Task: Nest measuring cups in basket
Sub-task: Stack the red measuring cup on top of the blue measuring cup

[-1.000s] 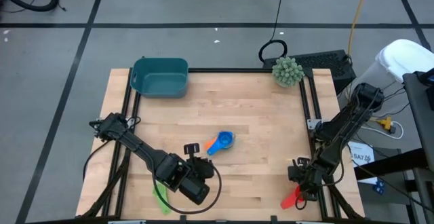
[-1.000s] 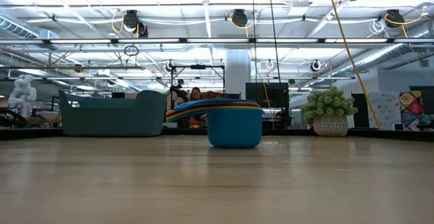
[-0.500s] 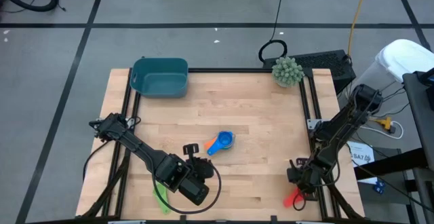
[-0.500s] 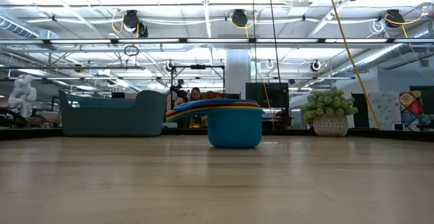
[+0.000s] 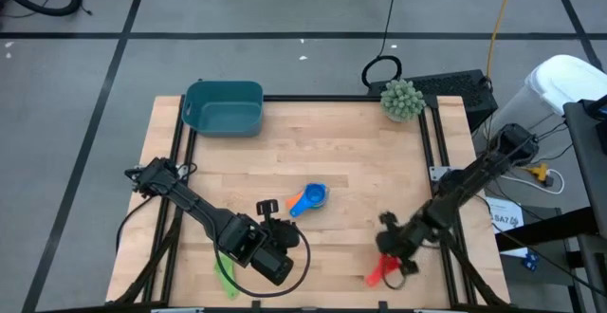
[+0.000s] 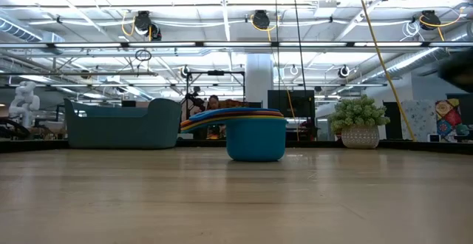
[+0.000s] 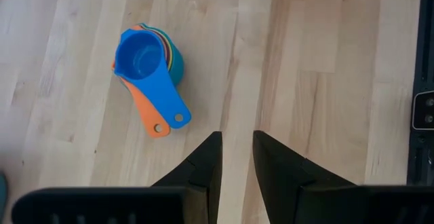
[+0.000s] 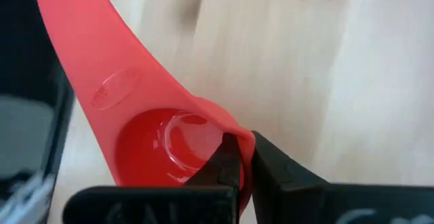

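Note:
A stack of nested measuring cups (image 5: 308,197), blue one on top, stands on the table's middle; the low view shows the stack (image 6: 255,137) resting on its base. The teal basket (image 5: 224,107) sits at the far left. A green cup (image 5: 226,275) lies near the front edge under my left arm. My left gripper (image 7: 236,146) hovers near-left of the stack, fingers slightly open and holding nothing. My right gripper (image 5: 394,256) is at the near right, shut on a red cup (image 5: 379,273). My right gripper pinches the wall of the red cup's bowl at its rim (image 8: 236,141), one finger inside the bowl and one outside. The fingers slant down from the table's right side. The handle (image 8: 102,68) sticks out away from the fingers. Whether the cup is clear of the table, I cannot tell.
A spiky green ball plant (image 5: 402,99) in a pot stands at the far right corner. Black rails run along the table's left and right edges. Bare wood lies between the stack and the basket.
My right gripper has gone from the near right corner toward the table's left, rolling its wrist, and the red cup has gone with it, its handle now pointing near-left. The stack and the left arm have kept still.

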